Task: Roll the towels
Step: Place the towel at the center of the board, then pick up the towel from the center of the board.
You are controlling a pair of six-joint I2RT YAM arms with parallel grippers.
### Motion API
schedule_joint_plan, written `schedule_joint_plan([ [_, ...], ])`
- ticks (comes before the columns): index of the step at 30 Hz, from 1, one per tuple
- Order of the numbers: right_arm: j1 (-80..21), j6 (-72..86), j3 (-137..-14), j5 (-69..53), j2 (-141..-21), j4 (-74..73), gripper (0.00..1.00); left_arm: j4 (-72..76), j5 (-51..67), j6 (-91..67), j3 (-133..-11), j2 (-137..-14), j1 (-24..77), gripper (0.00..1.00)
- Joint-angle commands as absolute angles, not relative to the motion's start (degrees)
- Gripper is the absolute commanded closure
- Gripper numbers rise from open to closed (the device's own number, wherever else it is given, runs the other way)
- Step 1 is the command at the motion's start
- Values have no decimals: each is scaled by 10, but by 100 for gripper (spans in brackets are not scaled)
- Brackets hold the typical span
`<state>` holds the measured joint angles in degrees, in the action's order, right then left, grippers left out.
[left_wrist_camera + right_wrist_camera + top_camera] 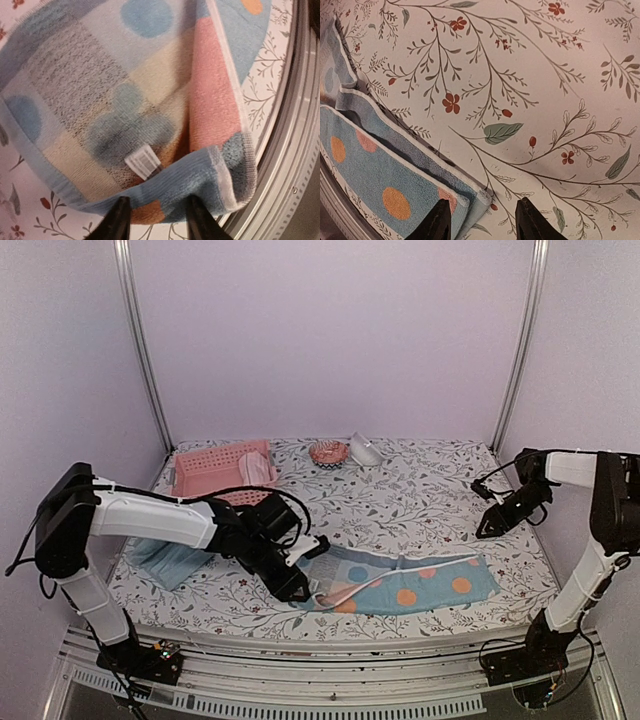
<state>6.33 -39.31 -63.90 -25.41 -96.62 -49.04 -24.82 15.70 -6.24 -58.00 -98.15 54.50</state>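
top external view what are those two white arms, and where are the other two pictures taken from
They are two robot arms bolted at the near edge of the table. That view looks down from behind them; each close-up comes from a camera on one wrist. The left gripper stands open at the folded end of the spotted blue towel. The right gripper hangs open, holding nothing. A teal towel, a pink basket and a small bowl also lie there.

The spotted towel [150, 100] is looped terry cloth, fuzzy and matt, with a smooth woven label [143, 162] stitched on. The floral table cover [520, 100] looks smooth and matt. The basket [215, 472] at ten o'clock is pink perforated plastic; the frame rail [295, 165] is dull metal.
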Motion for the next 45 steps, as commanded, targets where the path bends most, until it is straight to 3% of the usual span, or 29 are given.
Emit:
schedule_joint_plan([
  [1,63,-386,-631,-244,-988,-519,55,-271,183,-47,-577,-941,533,47],
  [4,63,-392,-625,-242,-988,-526,53,-274,167,-44,-571,-909,505,42],
  [11,64,-379,-614,-218,-999,-509,56,-219,128,-132,-597,-928,406,45],
  [26,72,-367,-600,-200,-991,-493,59,-220,59,-168,-767,-1145,403,50],
  [40,78,-365,-609,-220,-1004,-495,60,-261,42,-152,-818,-1208,430,50],
  [45,79,-366,-604,-217,-1005,-494,60,-286,10,-151,-834,-1229,437,55],
])
